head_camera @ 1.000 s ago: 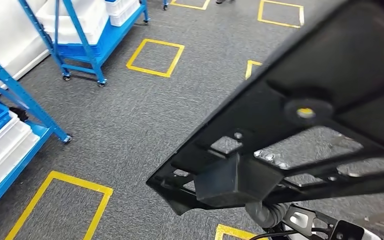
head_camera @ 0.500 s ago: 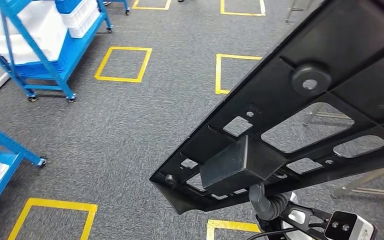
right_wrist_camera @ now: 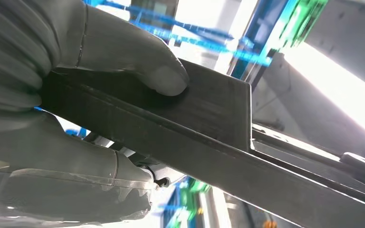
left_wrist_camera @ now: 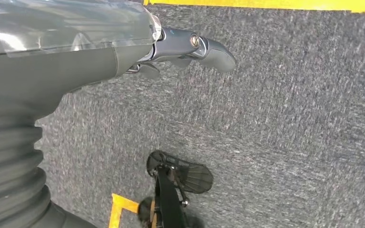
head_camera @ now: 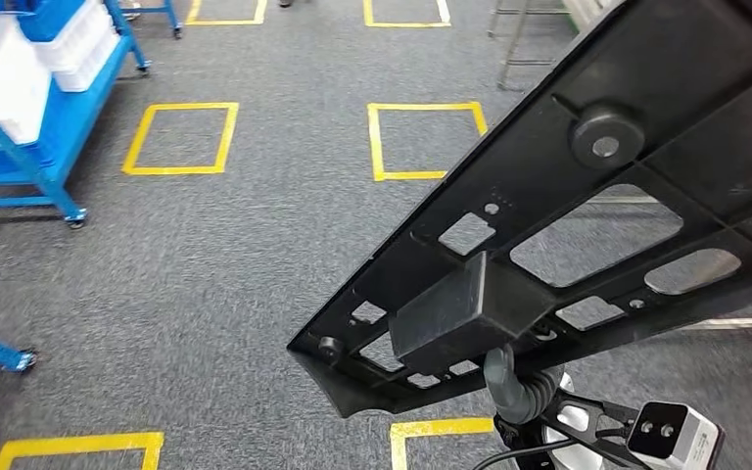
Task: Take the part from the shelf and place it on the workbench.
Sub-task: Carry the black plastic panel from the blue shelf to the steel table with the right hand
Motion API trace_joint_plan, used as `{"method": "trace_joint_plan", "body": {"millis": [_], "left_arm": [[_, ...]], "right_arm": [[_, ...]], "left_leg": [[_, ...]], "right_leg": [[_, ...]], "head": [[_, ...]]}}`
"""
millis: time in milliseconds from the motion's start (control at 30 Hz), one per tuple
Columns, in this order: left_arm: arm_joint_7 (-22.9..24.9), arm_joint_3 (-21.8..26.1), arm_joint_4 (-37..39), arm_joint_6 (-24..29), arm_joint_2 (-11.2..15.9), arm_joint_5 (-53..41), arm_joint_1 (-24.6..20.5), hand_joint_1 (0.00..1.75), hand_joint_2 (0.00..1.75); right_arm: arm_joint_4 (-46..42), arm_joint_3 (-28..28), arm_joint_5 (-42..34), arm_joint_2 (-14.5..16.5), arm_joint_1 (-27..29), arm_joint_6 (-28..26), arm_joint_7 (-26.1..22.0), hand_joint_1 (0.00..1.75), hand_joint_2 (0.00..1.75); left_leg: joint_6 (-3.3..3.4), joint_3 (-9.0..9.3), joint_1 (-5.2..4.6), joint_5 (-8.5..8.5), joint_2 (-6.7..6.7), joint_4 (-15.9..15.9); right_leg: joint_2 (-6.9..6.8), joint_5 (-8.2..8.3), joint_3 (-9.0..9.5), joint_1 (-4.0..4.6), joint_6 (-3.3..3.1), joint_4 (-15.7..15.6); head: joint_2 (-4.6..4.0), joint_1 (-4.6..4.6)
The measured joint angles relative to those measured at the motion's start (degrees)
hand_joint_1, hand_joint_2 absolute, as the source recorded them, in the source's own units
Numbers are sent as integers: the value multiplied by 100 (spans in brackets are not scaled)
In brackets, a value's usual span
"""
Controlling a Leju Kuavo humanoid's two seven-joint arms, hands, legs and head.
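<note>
The black plastic part (head_camera: 587,225) is held aloft above the grey carpet (head_camera: 215,255), tilted. The right hand (right_wrist_camera: 76,109) is clamped on its boxy edge, thumb pressed on top. The left hand (left_wrist_camera: 123,52) is seen hanging over the carpet, fingers (left_wrist_camera: 209,45) loosely apart, holding nothing.

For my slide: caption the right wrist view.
Right hand grips the black part, thumb pressed on its raised block.

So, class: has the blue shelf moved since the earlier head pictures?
No. The whole picture has shifted, so the camera turned. The shelf stands just left of the same yellow square as before, and both slid left and down together.
</note>
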Motion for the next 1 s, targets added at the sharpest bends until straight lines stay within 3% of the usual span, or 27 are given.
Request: {"method": "trace_joint_plan", "body": {"millis": [33,67,133,200,233,300,367,433,467,500,533,567,600,667,733,800,833,900,967,1000], "left_arm": [[-3,2,0,0,0,2,-1,0,175],[-5,3,0,-1,0,5,-6,0,175],[-7,4,0,-5,0,9,-13,0,175],[-7,5,0,-10,0,9,-14,0,175],[-7,6,0,-11,-2,9,-15,0,175],[-14,6,0,-14,-12,5,-27,0,175],[-34,5,0,-19,-28,-5,-35,0,175],[-48,5,0,-21,-37,-15,-22,0,175],[-49,5,0,-21,-38,-18,-10,0,175],[-49,6,0,-21,-38,-20,2,0,175],[-49,6,0,-21,-38,-22,8,0,175],[-49,6,0,-21,-38,-25,10,0,175],[-49,6,0,-22,-38,-31,7,0,175],[-49,6,0,-19,-37,-45,5,0,175],[-45,6,0,-13,-35,-54,7,0,175],[-40,6,0,-8,-32,-55,0,0,175],[-40,6,0,-7,-31,-56,-12,0,175],[-40,6,0,-10,-29,-61,-30,0,175],[-40,6,0,-15,-28,-77,-16,0,175],[-38,6,0,-19,-26,-92,-4,0,175]], "right_arm": [[19,-13,-6,0,0,23,0,175,175],[31,-31,-10,1,-1,50,0,175,175],[37,-65,-10,2,-12,93,-1,175,175],[33,-76,-7,10,-27,101,-2,175,175],[31,-77,-5,17,-29,94,-2,175,175],[22,-79,-3,37,-15,79,-1,175,175],[8,-80,6,62,-4,74,-4,175,175],[-2,-80,14,89,1,74,-7,175,175],[-1,-80,15,98,5,74,-5,175,175],[0,-80,16,102,14,75,-4,175,175],[1,-80,21,103,20,76,-3,175,175],[1,-81,31,104,26,77,-2,175,175],[-1,-81,49,106,29,78,-2,175,175],[-8,-83,106,109,27,80,-2,175,175],[-28,-83,180,117,35,78,-2,175,175],[-63,-85,239,124,51,73,-2,175,175],[-82,-90,263,125,60,72,-2,175,175],[-110,-101,300,122,53,74,-2,175,175],[-113,-104,337,119,33,79,-2,175,175],[-104,-104,363,115,26,74,-2,175,175]], "left_leg": [[-4,3,-3,-9,66,1],[-14,13,-3,-20,129,2],[-51,52,-13,-55,238,4],[-105,85,-34,-92,331,11],[-133,96,-44,-106,379,12],[-190,126,-38,-143,464,13],[-244,75,-17,-303,307,215],[-281,-217,7,-650,20,874],[-295,-423,12,-816,-54,1286],[-307,-593,15,-900,-86,1598],[-313,-675,18,-870,-97,1716],[-316,-659,24,-737,-102,1622],[-315,-530,35,-509,-133,1295],[-306,-204,68,-147,-359,509],[-273,-48,77,-56,-534,127],[-204,-40,64,-54,-472,93],[-162,-35,66,-35,-415,71],[-77,-23,73,2,-290,20],[-33,-23,45,5,-152,13],[-23,-26,33,0,-76,14]], "right_leg": [[-14,50,-15,-13,10,24],[-44,199,95,-21,11,-184],[-246,543,522,1,-18,-972],[-406,682,786,52,-75,-1481],[-414,668,806,78,-99,-1540],[-273,686,809,72,-148,-1568],[-156,713,847,40,-213,-1625],[-40,724,868,30,-262,-1649],[30,724,868,33,-272,-1647],[107,723,870,36,-276,-1644],[185,722,874,36,-275,-1638],[260,720,881,35,-270,-1631],[335,713,890,31,-259,-1619],[470,694,880,26,-219,-1575],[592,699,827,16,-153,-1541],[696,727,785,1,-77,-1548],[666,717,769,-1,-49,-1531],[392,533,629,18,0,-1251],[82,181,301,9,34,-578],[28,47,125,-6,47,-229]], "head": [[0,0],[0,0],[0,0],[0,0],[0,-1],[0,-1],[0,-1],[0,-2],[0,-2],[0,-2],[0,-2],[0,-2],[0,-2],[0,-2],[0,-2],[0,-2],[0,-2],[0,2],[0,4],[0,4]]}}
